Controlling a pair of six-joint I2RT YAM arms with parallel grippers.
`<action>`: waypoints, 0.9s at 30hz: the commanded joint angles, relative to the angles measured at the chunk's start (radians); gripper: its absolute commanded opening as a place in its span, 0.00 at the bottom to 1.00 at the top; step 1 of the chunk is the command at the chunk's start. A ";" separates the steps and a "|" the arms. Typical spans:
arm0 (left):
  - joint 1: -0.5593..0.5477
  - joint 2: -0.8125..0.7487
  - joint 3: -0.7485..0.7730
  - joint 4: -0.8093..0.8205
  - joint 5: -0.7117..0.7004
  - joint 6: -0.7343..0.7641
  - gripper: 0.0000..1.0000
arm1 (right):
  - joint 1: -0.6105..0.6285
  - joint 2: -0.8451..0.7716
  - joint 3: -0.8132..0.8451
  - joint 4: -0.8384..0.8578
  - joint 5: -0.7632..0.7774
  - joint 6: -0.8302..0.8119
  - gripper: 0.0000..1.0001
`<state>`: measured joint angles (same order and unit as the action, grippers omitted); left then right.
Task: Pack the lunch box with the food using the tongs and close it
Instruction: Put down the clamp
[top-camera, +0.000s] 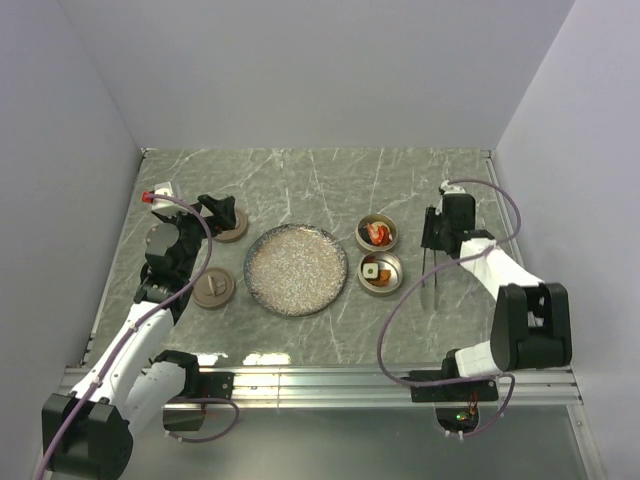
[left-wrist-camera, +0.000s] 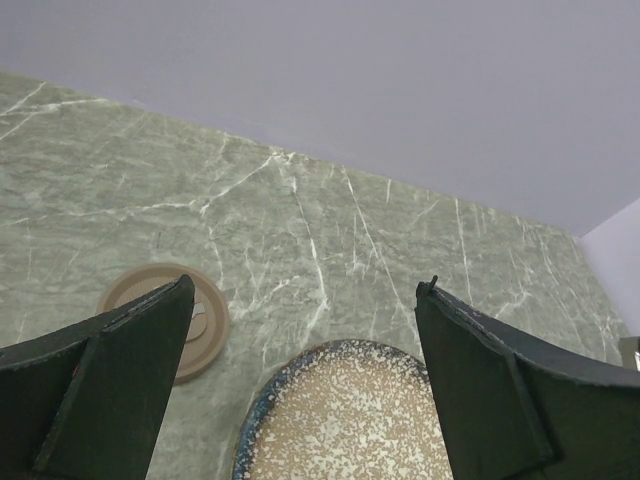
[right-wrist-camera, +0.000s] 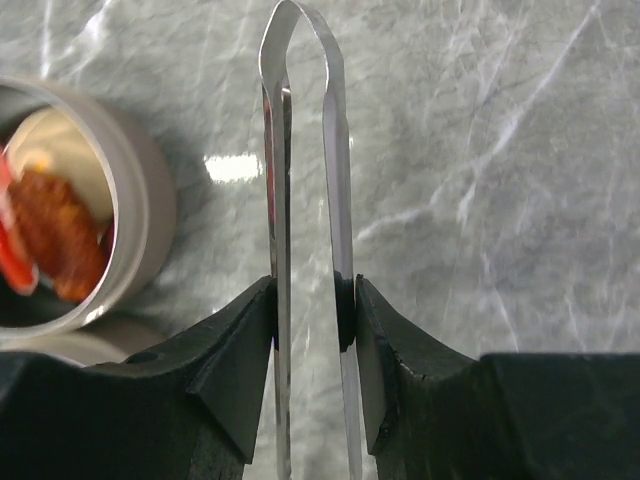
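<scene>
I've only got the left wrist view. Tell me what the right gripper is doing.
Observer: The right gripper is part open, holding the tongs, clamped across both arms.
Operator: Now locate the food.
Observer: It sits in two open tins right of the plate: red and orange pieces in the far tin, a white square with a dark centre in the near tin.
Operator: Report the lids.
Observer: Both are off, left of the plate: the nearer lid and the farther lid.
</scene>
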<state>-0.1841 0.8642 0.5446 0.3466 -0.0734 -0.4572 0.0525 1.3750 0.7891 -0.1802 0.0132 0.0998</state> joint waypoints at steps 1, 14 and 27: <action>-0.002 -0.016 0.008 0.035 -0.005 0.015 0.99 | -0.016 0.074 0.093 0.025 -0.027 0.015 0.44; -0.002 -0.017 0.009 0.032 0.006 0.014 0.99 | -0.026 0.291 0.248 -0.070 0.022 0.067 0.46; -0.002 -0.013 0.014 0.025 0.001 0.009 1.00 | -0.026 0.348 0.286 -0.117 0.036 0.086 0.56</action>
<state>-0.1841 0.8589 0.5446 0.3462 -0.0753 -0.4572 0.0341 1.7123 1.0317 -0.2897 0.0364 0.1715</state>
